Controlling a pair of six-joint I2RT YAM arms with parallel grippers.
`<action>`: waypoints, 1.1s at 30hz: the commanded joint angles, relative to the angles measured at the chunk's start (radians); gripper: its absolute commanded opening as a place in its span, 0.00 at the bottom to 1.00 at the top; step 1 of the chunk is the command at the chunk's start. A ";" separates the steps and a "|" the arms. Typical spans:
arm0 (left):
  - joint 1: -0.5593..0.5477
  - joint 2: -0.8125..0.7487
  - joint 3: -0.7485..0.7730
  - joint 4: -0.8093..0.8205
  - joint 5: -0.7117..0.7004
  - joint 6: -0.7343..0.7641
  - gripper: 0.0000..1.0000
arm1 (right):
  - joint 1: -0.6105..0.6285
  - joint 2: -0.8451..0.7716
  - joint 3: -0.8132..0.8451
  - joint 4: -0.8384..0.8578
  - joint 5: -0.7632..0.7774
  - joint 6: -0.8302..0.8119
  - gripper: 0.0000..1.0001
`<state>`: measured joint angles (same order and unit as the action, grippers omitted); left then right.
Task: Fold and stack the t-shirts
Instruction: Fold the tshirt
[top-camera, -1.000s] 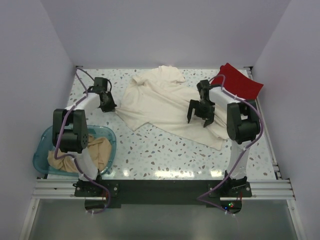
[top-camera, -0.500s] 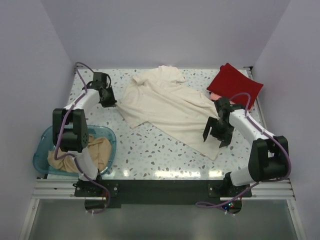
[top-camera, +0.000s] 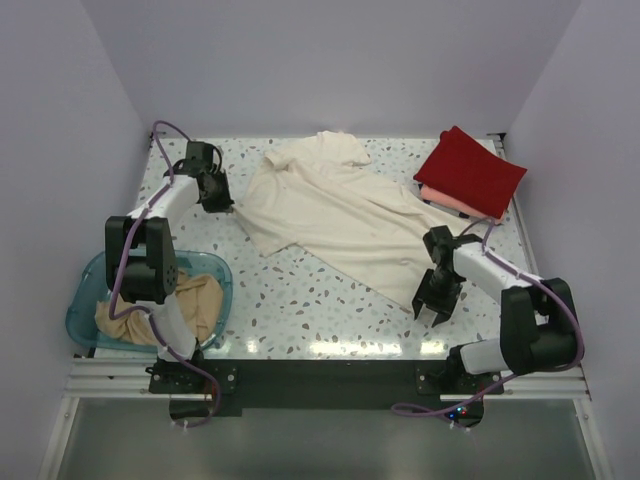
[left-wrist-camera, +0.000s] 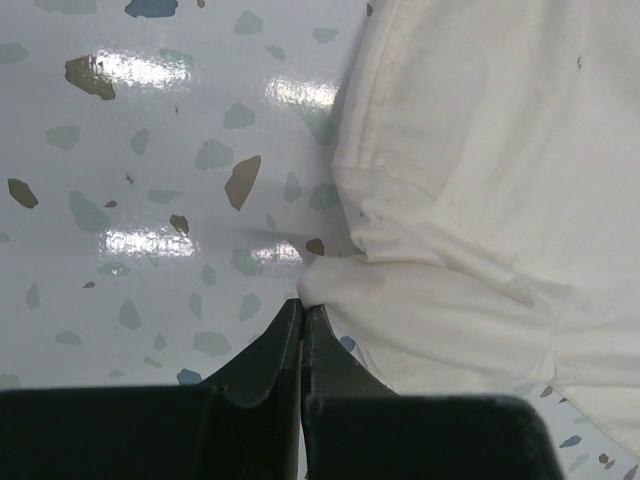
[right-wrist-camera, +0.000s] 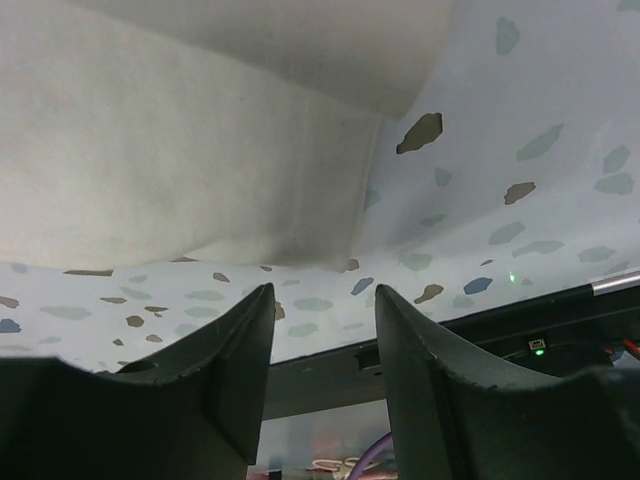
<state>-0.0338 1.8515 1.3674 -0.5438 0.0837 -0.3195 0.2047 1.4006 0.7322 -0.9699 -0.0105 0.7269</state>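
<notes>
Right gripper (right-wrist-camera: 320, 295) stood about half open with nothing between its fingers, low over the table (top-camera: 300, 310) and just short of the near right hem corner of the cream-white t-shirt (top-camera: 330, 215). The left gripper (left-wrist-camera: 302, 308) was fully closed and appeared to pinch a small bunched corner on that shirt's left edge. The shirt itself lay spread but creased across the middle of the table, skewed from the far centre toward the near right. It had not been folded, so I judged the step in hand to be taking hold of two corners in order to straighten it or make a first fold. The next move probably called for the right fingers to slide onto the hem, one finger beneath the cloth, before clamping. At the near left, the blue tub (top-camera: 80, 305) held the crumpled tan-beige t-shirt (top-camera: 205, 300). At the far right corner, the folded red t-shirt (top-camera: 470, 168) lay on top of the salmon pink t-shirt (top-camera: 445, 200), of which only an edge showed.
</notes>
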 joint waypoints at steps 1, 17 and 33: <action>0.006 -0.024 0.027 -0.002 0.030 0.025 0.00 | 0.015 -0.028 -0.027 0.054 0.056 0.080 0.48; 0.006 -0.046 0.036 -0.015 0.025 0.023 0.00 | 0.021 -0.031 -0.048 0.138 0.138 0.134 0.37; 0.006 -0.221 -0.123 -0.015 0.065 -0.062 0.00 | 0.094 -0.072 -0.022 -0.016 0.063 0.022 0.00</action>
<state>-0.0338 1.7298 1.2846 -0.5640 0.1207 -0.3351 0.2924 1.3819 0.6910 -0.8818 0.0772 0.7944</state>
